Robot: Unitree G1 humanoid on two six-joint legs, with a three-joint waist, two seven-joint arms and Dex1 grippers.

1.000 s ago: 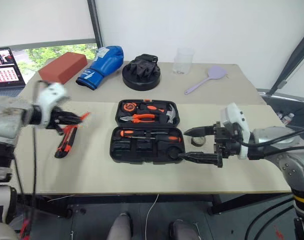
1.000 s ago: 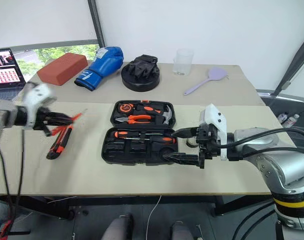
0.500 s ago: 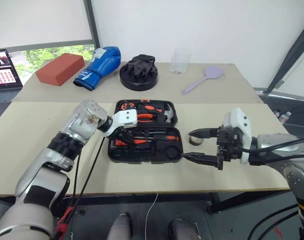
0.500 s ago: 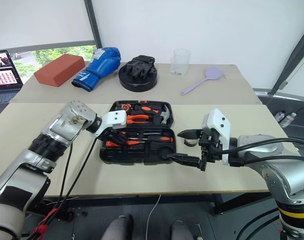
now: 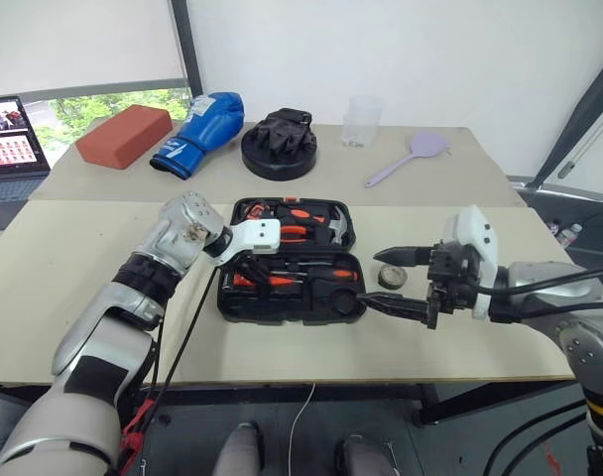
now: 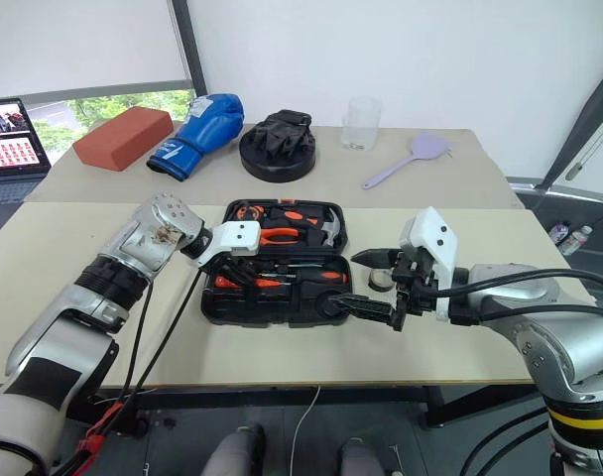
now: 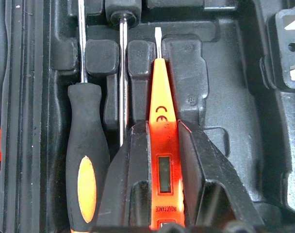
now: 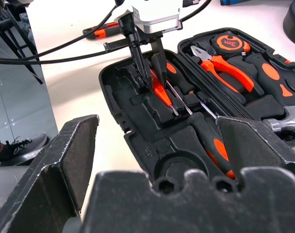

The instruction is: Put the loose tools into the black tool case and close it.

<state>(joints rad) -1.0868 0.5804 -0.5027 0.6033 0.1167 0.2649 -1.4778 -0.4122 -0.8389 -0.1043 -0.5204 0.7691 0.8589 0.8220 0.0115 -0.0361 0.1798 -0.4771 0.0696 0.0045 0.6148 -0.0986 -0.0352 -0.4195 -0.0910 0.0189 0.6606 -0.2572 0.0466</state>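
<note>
I've swung my left gripper [image 7: 162,160] across into the black tool case [image 5: 282,302], fingers pinching the red tester screwdriver [image 7: 160,141] over its recess. Right gripper [image 5: 401,280] waits spread beside the case; utility knife [image 8: 101,32] still outside.

Red brick [image 5: 124,134], blue boxing glove [image 5: 198,130], clear cup [image 5: 363,120], lilac spatula [image 5: 411,157], laptop [image 5: 9,145]

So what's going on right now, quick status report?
Left gripper shut on red tester screwdriver, lowering it into the open black tool case. Right gripper open, empty, beside the case. Nothing blocking.
</note>
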